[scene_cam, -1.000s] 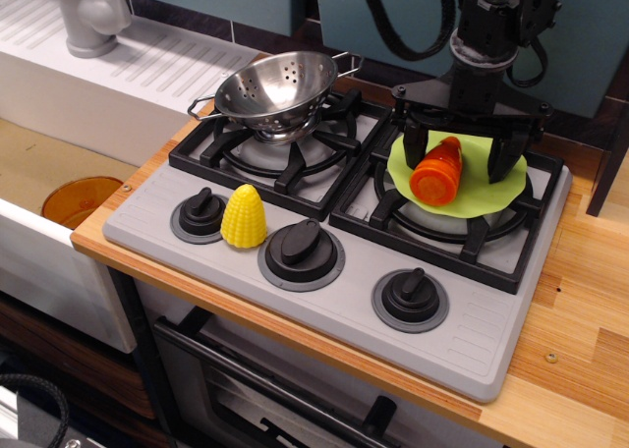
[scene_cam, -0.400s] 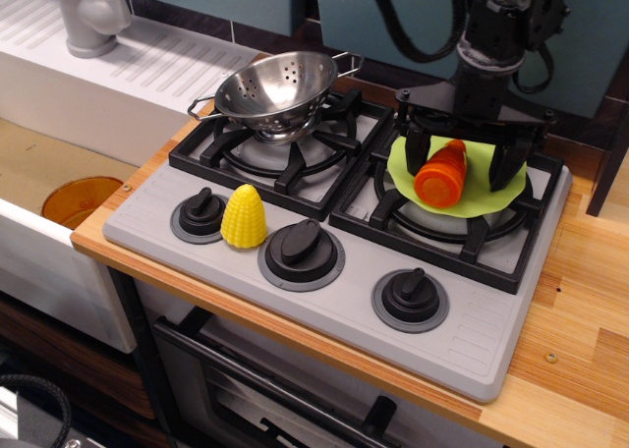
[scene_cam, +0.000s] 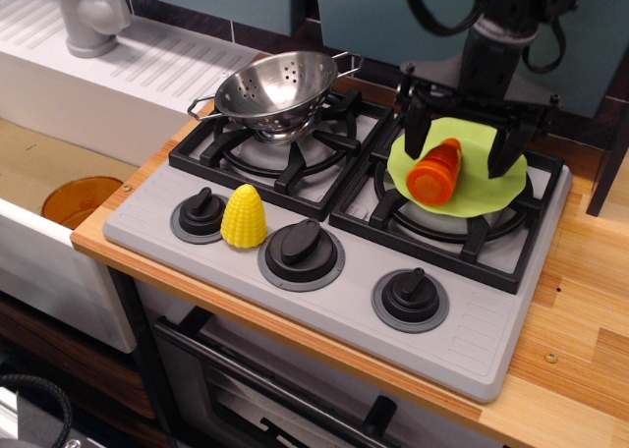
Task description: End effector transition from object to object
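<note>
My black gripper [scene_cam: 460,153] hangs over the right rear burner, its wide crossbar level and its two fingers [scene_cam: 417,132] pointing down. The fingers stand wide apart on either side of an orange carrot [scene_cam: 435,171], apart from it. The carrot lies on its side on a green plate [scene_cam: 491,191] on the burner grate. The gripper is open and holds nothing. A yellow corn cob [scene_cam: 243,215] stands on the stove's front panel at the left. A steel colander [scene_cam: 276,90] sits on the left rear burner.
The grey toy stove [scene_cam: 472,335] has three black knobs [scene_cam: 301,245] along its front. It sits on a wooden counter [scene_cam: 580,340]. A white sink [scene_cam: 59,153] with a grey faucet [scene_cam: 88,11] and an orange bowl [scene_cam: 81,198] is at the left. Black cables hang behind the arm.
The gripper has risen off the carrot and shifted slightly up and back, fingers still spread. The carrot has rolled a little and lies free on the plate.
</note>
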You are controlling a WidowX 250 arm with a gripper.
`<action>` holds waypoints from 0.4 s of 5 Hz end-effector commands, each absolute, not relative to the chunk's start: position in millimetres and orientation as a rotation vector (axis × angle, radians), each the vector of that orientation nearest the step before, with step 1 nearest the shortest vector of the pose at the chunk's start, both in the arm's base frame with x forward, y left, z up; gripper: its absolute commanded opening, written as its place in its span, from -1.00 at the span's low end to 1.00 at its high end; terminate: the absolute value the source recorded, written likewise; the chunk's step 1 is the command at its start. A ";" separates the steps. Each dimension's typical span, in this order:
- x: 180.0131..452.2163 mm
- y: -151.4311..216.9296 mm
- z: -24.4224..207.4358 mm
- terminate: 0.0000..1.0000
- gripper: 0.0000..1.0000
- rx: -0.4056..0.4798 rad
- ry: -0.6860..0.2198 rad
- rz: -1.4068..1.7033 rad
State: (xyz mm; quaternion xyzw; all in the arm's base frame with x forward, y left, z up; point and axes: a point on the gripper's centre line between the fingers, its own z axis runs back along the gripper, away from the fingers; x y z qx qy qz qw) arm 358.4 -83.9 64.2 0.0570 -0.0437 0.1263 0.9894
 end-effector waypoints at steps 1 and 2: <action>362.1 -73.4 123.8 -1.00 1.00 0.116 -0.164 0.222; 349.9 -57.4 126.3 -1.00 1.00 0.131 -0.170 0.202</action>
